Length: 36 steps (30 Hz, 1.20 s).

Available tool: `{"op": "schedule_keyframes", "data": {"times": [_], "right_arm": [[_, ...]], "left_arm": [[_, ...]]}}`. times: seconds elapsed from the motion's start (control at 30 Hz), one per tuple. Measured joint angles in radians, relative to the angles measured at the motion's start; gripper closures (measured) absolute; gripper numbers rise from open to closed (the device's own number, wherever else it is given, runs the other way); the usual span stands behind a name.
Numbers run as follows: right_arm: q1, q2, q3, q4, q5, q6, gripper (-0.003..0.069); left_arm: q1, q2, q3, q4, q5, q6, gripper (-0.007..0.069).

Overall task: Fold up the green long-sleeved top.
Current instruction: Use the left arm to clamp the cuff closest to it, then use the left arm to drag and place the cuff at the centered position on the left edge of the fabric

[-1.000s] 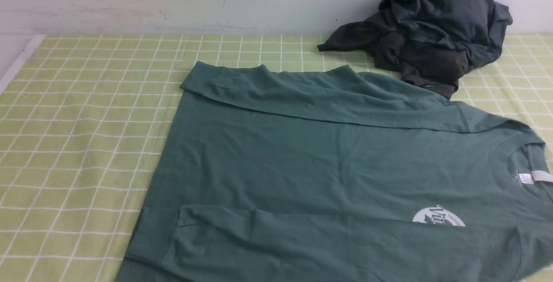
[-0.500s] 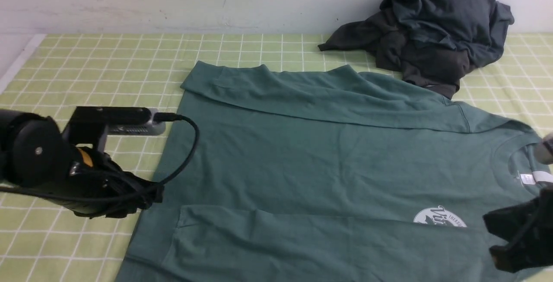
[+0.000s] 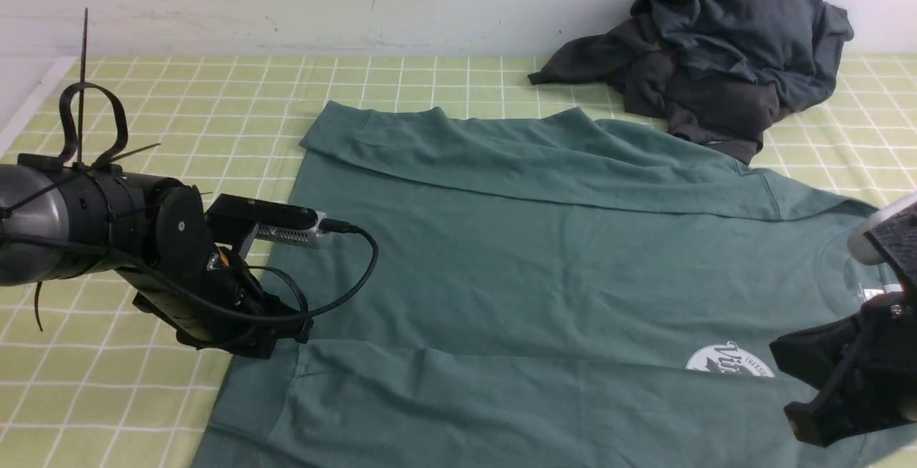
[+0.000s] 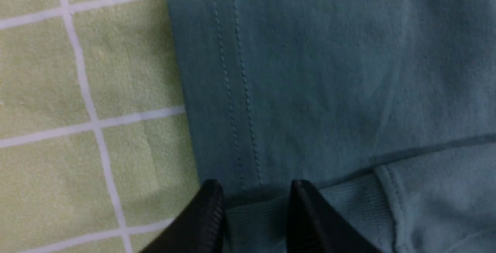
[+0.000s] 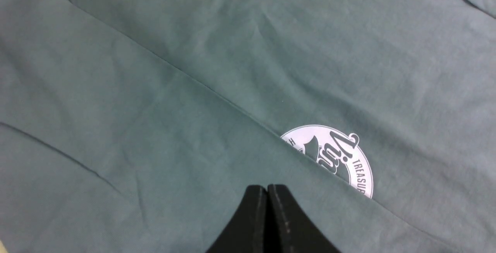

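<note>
— Far right, at the back?
— Heap of dark charcoal-grey garments (image 3: 716,59), crumpled, piled up against the wall (image 3: 286,2), one dark flap trailing out to the left.
— Underneath?
— Pale-green cloth (image 3: 179,117) with a white grid, spread flat, running back to the wall.
— And the wall?
— Pale, faintly scuffed and streaked.

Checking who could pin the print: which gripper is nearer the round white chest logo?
Right. The right gripper is beside the logo; the left gripper is across the top, at its hem.
</note>
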Motion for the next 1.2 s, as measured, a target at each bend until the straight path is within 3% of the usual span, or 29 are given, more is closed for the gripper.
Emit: {"op": "schedule_keyframes", "data": {"times": [0.17, 0.3, 0.57, 0.8, 1.07, 1.13, 1.2], "right_arm": [[0.001, 0.0, 0.0, 0.001, -0.003, 0.0, 0.0673], [0.001, 0.0, 0.0, 0.001, -0.004, 0.0, 0.0673], [0.001, 0.0, 0.0, 0.001, -0.009, 0.0, 0.0673], [0.001, 0.0, 0.0, 0.001, -0.019, 0.0, 0.0673], [0.001, 0.0, 0.0, 0.002, -0.019, 0.0, 0.0673], [0.001, 0.0, 0.0, 0.005, -0.019, 0.0, 0.0673], [0.001, 0.0, 0.0, 0.01, -0.02, 0.0, 0.0673]], "left_arm": [[-0.006, 0.0, -0.007, 0.0, 0.004, 0.0, 0.058], [-0.008, -0.011, -0.018, -0.004, 0.022, 0.0, 0.0608], [-0.009, -0.177, -0.147, -0.026, 0.154, 0.038, 0.0608], [-0.01, -0.268, -0.311, -0.038, 0.152, 0.087, 0.0608], [-0.004, 0.051, -0.501, 0.001, 0.155, 0.094, 0.0602], [0.006, 0.155, -0.576, 0.016, 0.172, 0.094, 0.0571], [0.023, 0.277, -0.703, 0.032, 0.209, 0.094, 0.0484]]}}
